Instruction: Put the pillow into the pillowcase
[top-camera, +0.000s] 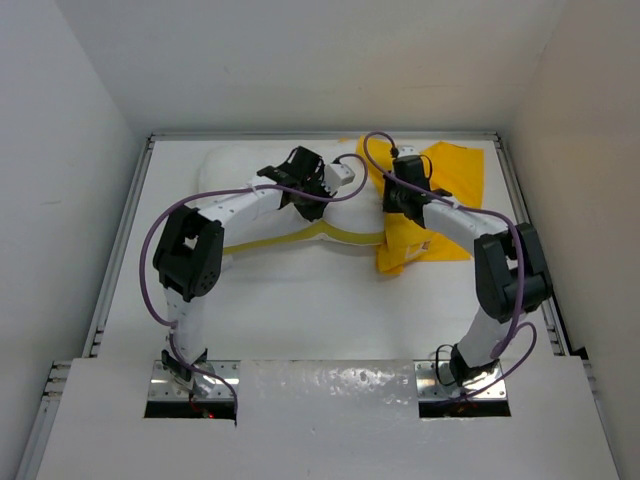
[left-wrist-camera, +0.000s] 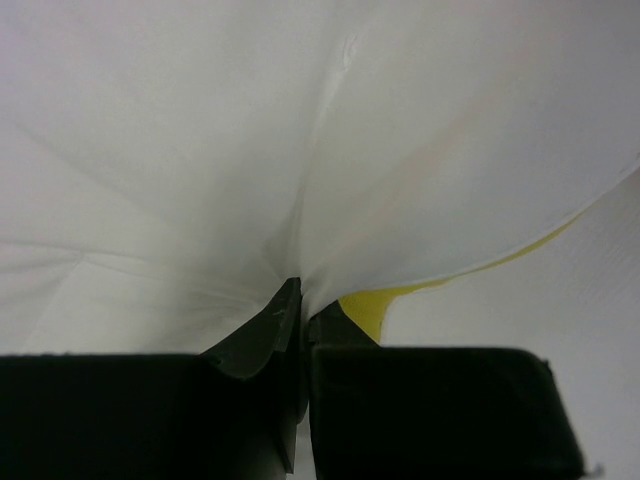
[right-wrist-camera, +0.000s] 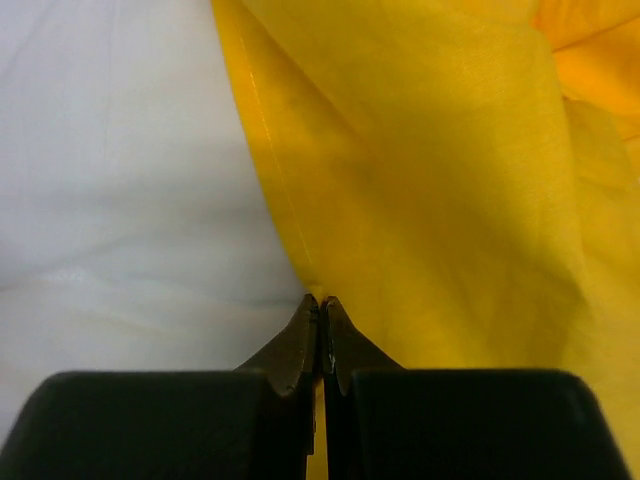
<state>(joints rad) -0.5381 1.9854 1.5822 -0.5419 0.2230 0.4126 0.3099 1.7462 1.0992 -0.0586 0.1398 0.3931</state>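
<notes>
Yellow pillowcase (right-wrist-camera: 430, 180) near far-right corner of surface (top-camera: 300, 320). Right end effector (right-wrist-camera: 320, 303) fully closed, seemingly on bare hem; left end effector (left-wrist-camera: 300, 300) clamped on pinch of pillow (left-wrist-camera: 180, 150). Hard tug, either slips.

White table (top-camera: 330, 320) with metal side rails (top-camera: 121, 250), plain white walls (top-camera: 300, 60) around.

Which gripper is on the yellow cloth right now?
The right gripper: its shut tips pinch the edge of the yellow pillowcase, while the left gripper is pinching the white pillow.
</notes>
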